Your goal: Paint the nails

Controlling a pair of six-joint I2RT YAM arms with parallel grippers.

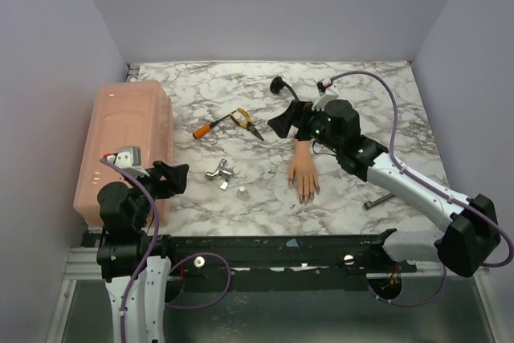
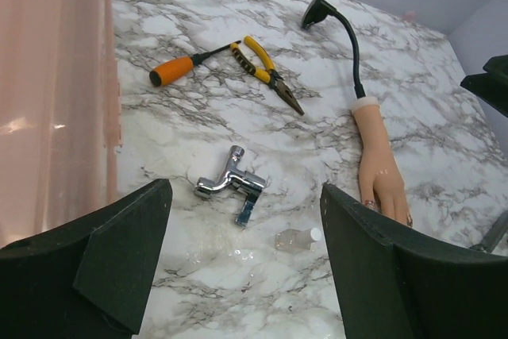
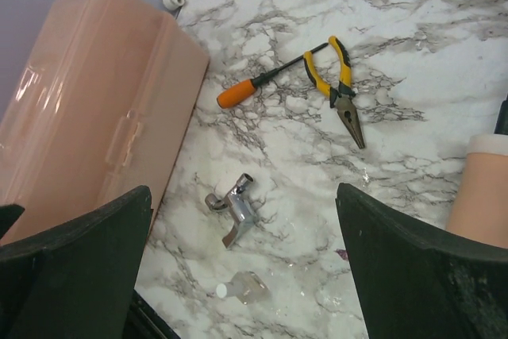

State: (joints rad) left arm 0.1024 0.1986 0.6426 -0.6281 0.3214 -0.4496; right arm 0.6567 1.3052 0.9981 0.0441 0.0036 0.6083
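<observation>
**Nails mostly out of sight; both claws wide and empty**

In the left wrist view, one finger of the left claw (image 2: 244,192) hides most fingertips of the flesh-coloured plastic mannequin hand (image 2: 379,168). Only a couple of its small dark purplish-grey nails (image 2: 409,220) peek out. The right wrist view cuts the hand down to its wrist stub.

The left claw hovers high beside the translucent pink plastic box (image 1: 120,134), jaws wide, gripping nothing. The right claw (image 3: 244,192) hangs near the wrist stub, fully spread and empty.

The hand lies back-up, mid-bench, on the white, grey-veined marble bench (image 1: 401,118), walled in pale lilac.

Dark nails (image 2: 409,220), orange-handled screwdriver (image 1: 204,129), grey-veined white table (image 1: 201,86)
</observation>
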